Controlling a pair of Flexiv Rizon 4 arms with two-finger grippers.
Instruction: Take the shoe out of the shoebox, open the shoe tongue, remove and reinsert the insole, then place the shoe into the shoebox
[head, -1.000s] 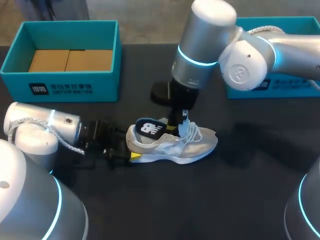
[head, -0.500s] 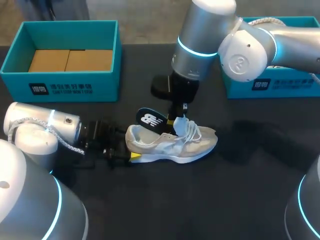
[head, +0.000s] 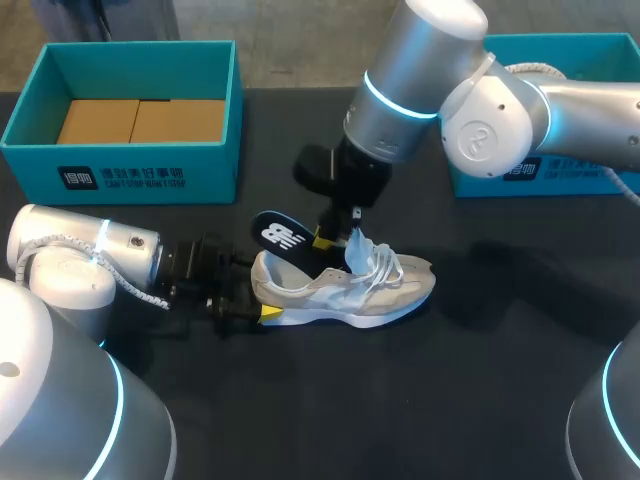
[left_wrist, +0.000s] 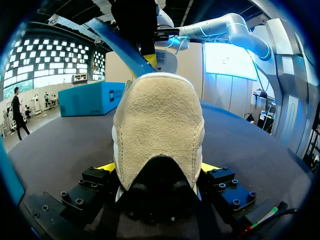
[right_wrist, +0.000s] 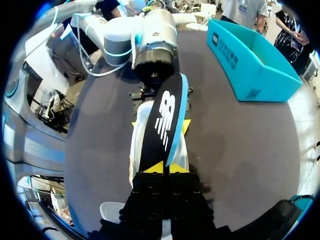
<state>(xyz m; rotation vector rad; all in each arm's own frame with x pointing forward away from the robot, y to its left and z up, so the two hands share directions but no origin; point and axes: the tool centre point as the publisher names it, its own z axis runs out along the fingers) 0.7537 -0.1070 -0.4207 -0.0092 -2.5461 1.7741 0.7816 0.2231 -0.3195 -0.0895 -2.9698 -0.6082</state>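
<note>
While the left end effector (left_wrist: 159, 170) clamps the heel of the beige-and-white lace-up trainer (head: 350, 290), steadying it on the black worktop (head: 480, 400), toe toward 3 o'clock, the right end effector (right_wrist: 165, 169) pinches the dark blue insole (right_wrist: 167, 115) above the collar, apparently to free it.

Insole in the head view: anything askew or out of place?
Yes: the insole hangs tilted above the shoe instead of lying inside it, pinched by the right gripper. The left gripper clamps the heel.

Bright even light, soft shadows, faint glare
</note>
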